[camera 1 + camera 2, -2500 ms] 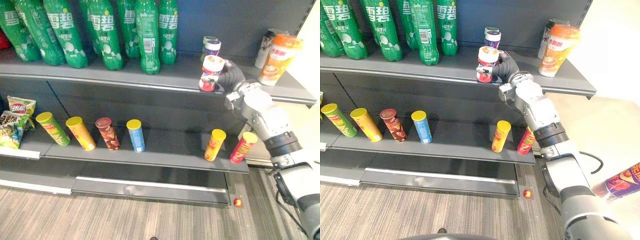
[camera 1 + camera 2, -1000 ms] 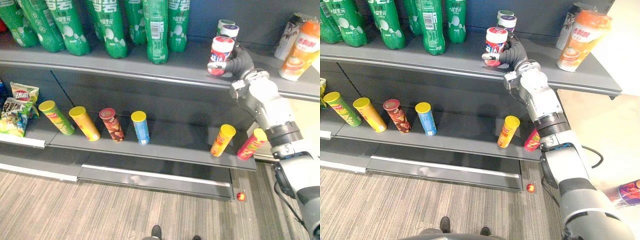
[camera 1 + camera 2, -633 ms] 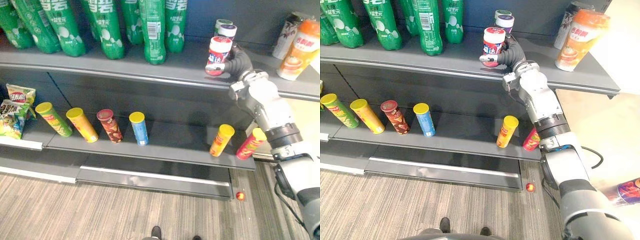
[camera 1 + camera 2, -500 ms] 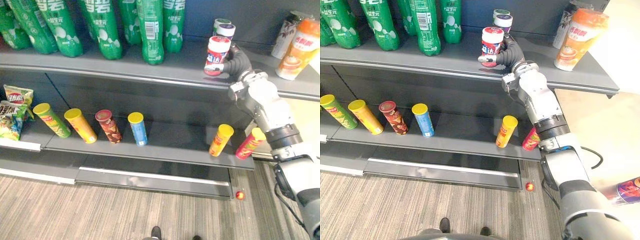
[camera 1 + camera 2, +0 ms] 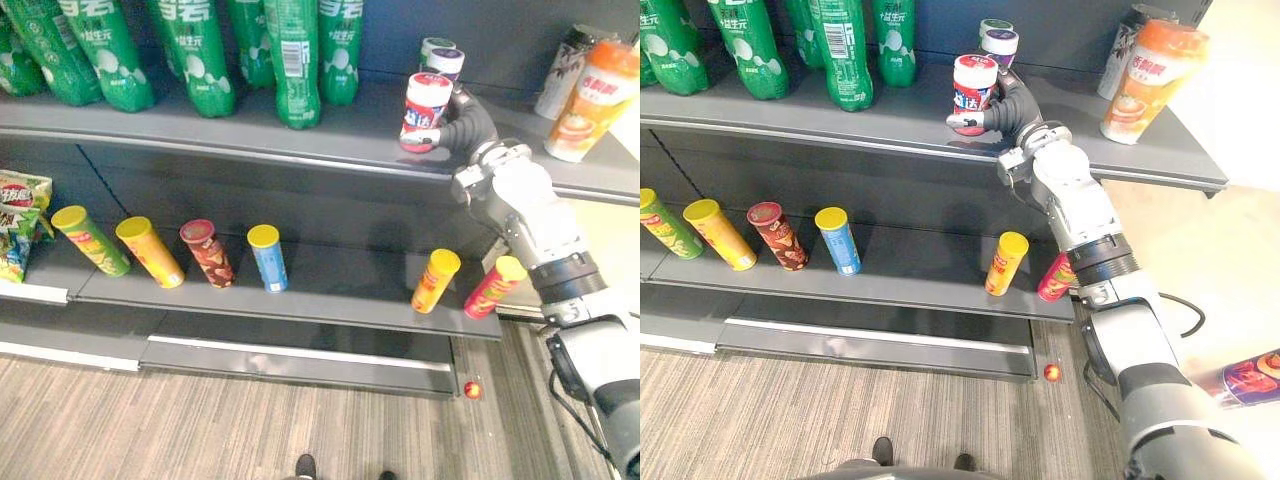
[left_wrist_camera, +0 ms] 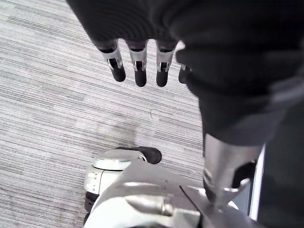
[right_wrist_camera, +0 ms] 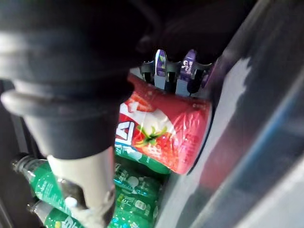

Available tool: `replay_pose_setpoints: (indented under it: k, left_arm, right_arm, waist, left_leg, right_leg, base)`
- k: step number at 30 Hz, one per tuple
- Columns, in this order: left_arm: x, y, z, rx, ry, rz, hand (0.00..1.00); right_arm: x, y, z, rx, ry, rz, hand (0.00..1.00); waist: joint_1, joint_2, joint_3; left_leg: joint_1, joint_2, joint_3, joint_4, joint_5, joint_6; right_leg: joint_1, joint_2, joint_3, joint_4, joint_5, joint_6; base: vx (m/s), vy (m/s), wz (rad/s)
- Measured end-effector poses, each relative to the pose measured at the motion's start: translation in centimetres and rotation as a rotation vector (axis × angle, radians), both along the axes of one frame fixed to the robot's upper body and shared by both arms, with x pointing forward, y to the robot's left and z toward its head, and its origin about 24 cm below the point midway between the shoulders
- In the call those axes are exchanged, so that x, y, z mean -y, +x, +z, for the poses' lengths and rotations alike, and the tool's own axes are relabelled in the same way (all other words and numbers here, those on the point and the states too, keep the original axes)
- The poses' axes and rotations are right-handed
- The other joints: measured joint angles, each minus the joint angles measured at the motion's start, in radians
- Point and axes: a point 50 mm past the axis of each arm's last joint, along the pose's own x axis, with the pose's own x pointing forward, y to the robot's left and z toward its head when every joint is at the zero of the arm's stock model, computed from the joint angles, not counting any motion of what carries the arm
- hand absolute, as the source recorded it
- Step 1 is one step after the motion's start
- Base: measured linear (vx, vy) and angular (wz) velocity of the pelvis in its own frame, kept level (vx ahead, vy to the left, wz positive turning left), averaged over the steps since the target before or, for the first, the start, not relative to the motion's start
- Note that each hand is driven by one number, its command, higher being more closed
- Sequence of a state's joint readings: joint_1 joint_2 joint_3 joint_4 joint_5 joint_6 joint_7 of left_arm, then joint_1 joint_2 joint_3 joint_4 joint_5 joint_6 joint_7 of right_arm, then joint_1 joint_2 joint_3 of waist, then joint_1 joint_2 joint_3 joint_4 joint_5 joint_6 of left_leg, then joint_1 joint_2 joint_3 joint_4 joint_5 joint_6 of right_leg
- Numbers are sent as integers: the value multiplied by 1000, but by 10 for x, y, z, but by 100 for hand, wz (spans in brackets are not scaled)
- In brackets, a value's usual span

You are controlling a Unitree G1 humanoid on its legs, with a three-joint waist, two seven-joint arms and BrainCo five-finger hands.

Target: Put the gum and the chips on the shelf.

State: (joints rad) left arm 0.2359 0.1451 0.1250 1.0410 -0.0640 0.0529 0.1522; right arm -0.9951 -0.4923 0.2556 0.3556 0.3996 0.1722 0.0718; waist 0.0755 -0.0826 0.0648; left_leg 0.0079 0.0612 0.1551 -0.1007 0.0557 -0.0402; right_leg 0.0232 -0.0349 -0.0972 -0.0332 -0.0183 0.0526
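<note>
A red gum jar (image 5: pixel 424 105) with a white lid stands upright on the upper shelf (image 5: pixel 200 135), near its front edge. My right hand (image 5: pixel 462 125) reaches in from the right and rests against the jar. Its straight fingers (image 7: pixel 161 64) lie along the jar's side (image 7: pixel 171 133), and the thumb lies low in front of it. A yellow chip can (image 5: pixel 436 280) and a red chip can (image 5: pixel 494 287) lean on the lower shelf (image 5: pixel 340 290) under that arm. My left hand (image 6: pixel 137 66) hangs open over the floor.
Green bottles (image 5: pixel 290 60) fill the upper shelf's left half. Two more gum jars (image 5: pixel 440 58) stand behind the red one, and an orange cup (image 5: pixel 590 100) stands far right. Several chip cans (image 5: pixel 200 255) and chip bags (image 5: pixel 15 220) line the lower shelf's left. A small red ball (image 5: pixel 472 389) lies on the floor.
The whole view has shifted as the camera moved. The gum jar now stands straighter and a little further back from the shelf's edge, with my right hand still against it.
</note>
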Motion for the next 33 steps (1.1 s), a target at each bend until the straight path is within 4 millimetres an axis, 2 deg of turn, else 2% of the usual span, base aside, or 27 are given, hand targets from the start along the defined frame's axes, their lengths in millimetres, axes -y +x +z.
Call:
replay_pose_setpoints:
  k: [6,13,18,23,25,28,31,33]
  left_arm:
    - [-2,-4,0,-16,5,3,0]
    - [-2,-6,-1,-26,4,5,0]
    - [-2,-6,-1,-26,4,5,0]
    - [-2,-6,-1,-29,3,5,0]
    - [-2,-7,-1,-33,3,6,0]
    - [-2,-7,-1,-34,2,6,0]
    - [-1,-10,-2,-45,-1,10,0]
    - [-1,-12,-3,-52,-2,10,0]
  right_arm:
    - [-7,-5,15,47,30,40,0]
    - [-9,-14,45,154,35,38,0]
    - [-4,-17,57,207,25,22,0]
    - [8,-27,91,337,55,-10,0]
    - [15,-36,110,422,73,-25,0]
    - [29,-51,127,512,124,-35,0]
    - [39,-66,134,563,174,-9,0]
    - [47,-78,127,584,201,15,0]
  waist:
    - [-19,-5,-11]
    - [-22,-3,-28]
    - [-22,-3,-29]
    - [-25,-1,-31]
    - [-41,-1,-34]
    - [-49,3,-45]
    - [-50,9,-61]
    - [-62,9,-67]
  left_leg:
    - [0,0,0,1,3,1]
    - [0,2,3,-1,4,0]
    - [0,2,10,0,5,0]
    - [0,3,24,0,5,0]
    - [0,3,25,0,5,0]
    - [0,3,33,-1,4,0]
    - [0,5,55,-1,3,-2]
    - [0,6,62,-2,3,-2]
  right_leg:
    - [0,1,0,0,3,-1]
    - [-2,2,5,-3,4,0]
    - [-4,2,13,-5,5,0]
    - [-3,3,22,-19,20,-1]
    - [-3,3,23,-19,21,-1]
    - [-7,3,33,-19,21,0]
    - [-17,4,54,-18,22,1]
    - [-21,5,61,-16,23,2]
  base:
    - [0,0,0]
    - [0,0,-1]
    - [0,0,-3]
    - [7,1,-6]
    - [0,0,0]
    - [3,3,-6]
    - [1,7,-19]
    - [-5,5,-20]
